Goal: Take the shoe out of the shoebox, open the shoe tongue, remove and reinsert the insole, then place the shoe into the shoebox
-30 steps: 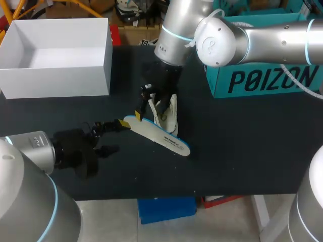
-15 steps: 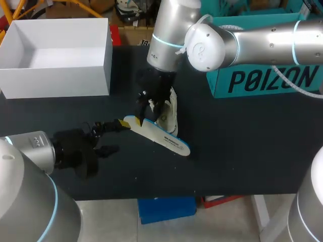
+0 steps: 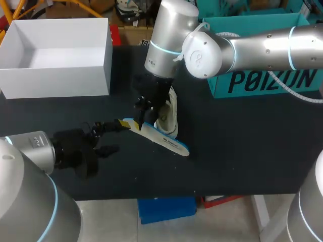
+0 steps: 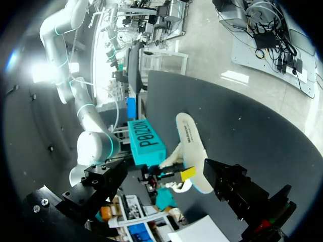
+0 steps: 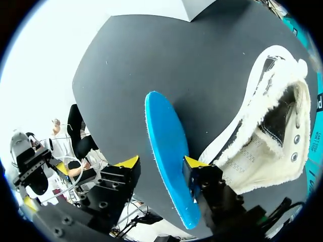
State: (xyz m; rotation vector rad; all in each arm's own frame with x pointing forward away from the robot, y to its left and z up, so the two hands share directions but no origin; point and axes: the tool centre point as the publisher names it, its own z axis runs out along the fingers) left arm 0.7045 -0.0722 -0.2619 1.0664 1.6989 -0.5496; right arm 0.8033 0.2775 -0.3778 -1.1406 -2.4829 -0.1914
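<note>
Blue-and-white insole [image 3: 162, 139] lies on the table [image 3: 242, 151] just near of the white shoe [image 3: 169, 112], left end between the open-fingered right gripper [image 5: 161, 162], one tip touching, left gripper [image 3: 117, 135] spread wide beside it, shoebox [image 3: 55, 80] far left.

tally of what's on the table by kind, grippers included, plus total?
Boxes: 2 (white box, teal box)
Shoes: 1 (shoe)
Insoles: 1 (insole)
Grippers: 2 (left gripper, right gripper)
Total: 6
</note>
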